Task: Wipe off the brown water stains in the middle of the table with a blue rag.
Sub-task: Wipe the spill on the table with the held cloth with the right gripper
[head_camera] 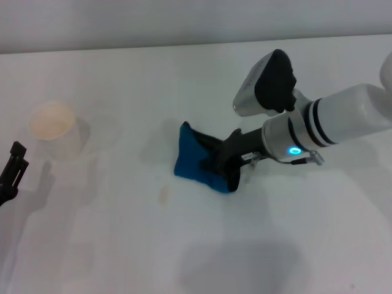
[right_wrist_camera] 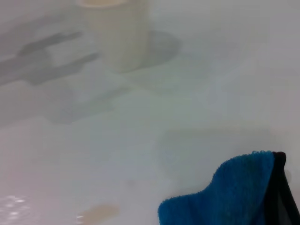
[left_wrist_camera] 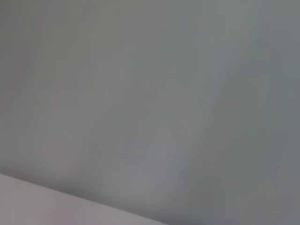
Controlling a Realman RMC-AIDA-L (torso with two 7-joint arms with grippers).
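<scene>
Head view: the table [head_camera: 110, 245] fills the field, white and smooth. The right gripper [head_camera: 222, 164] reaches in from the right side, its dark fingers [head_camera: 228, 153] closed on the blue rag [head_camera: 191, 160]. The rag sits near the middle of the table, bunched and partly lifted at the gripper end, its lower edge touching the tabletop. One small spot of the brown water stains [head_camera: 163, 195] lies just beside the rag, on the side nearer the robot and to its left. A faint grey wet-looking patch shows on the table to the rag's left. A white paper cup [head_camera: 54, 130] stands upright well to the left, apart from the rag. The left gripper [head_camera: 12, 173] is at the far left edge, low over the table, well apart from everything; only a dark part of it shows, and I cannot tell its jaw state.

Left wrist view: only a plain grey-white surface, with nothing identifiable.

Right wrist view: the blue rag [right_wrist_camera: 229, 194] occupies one corner, black edging visible along one side. A tan blotch of the stains [right_wrist_camera: 101, 212] lies on the table [right_wrist_camera: 197, 84] near it, not touching. The paper cup [right_wrist_camera: 117, 33] stands farther off, upright.
</scene>
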